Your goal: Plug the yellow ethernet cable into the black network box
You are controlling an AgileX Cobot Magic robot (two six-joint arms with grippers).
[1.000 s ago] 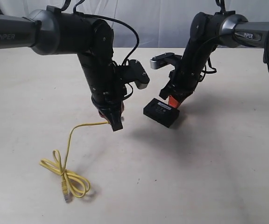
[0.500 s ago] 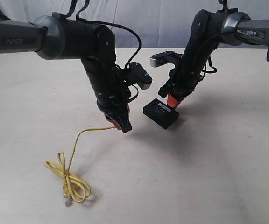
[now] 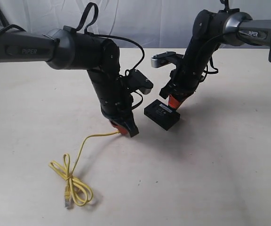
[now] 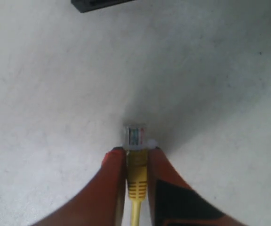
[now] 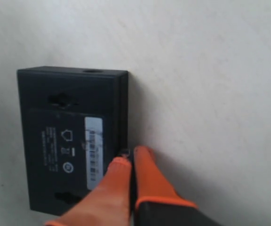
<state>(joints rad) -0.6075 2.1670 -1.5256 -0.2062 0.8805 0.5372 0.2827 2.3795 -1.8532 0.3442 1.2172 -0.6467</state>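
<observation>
Pinching from both sides, the left gripper (image 4: 136, 157) has its orange fingers (image 4: 112, 183) clenched on the yellow ethernet cable (image 4: 136, 176) just behind its clear plug (image 4: 134, 136). The plug juts past the fingertips in line with the fingers, its coloured wires showing through the plastic, and it points toward the black network box (image 4: 98, 4), of which only a dark edge shows at the far margin of the left wrist view — plug and box are apart. In the exterior view the cord leaves this gripper to the left, dips to the table (image 3: 211, 165) and ends in a loose knot of loops at front left, where the second plug (image 3: 67, 203) lies flat, pointing toward the front edge. The right gripper (image 5: 131, 162) is clamped at one side edge of the box: one orange finger lies over the top face beside the white label strip (image 5: 94, 150), the other runs down the outside of the side wall, with almost no gap between them. Seen from the exterior, the box sits between the two grippers, right against the right one, its long axis running from upper left to lower right. Its labelled face is up and slightly tilted toward the camera, and a shadow lies under its near side.
</observation>
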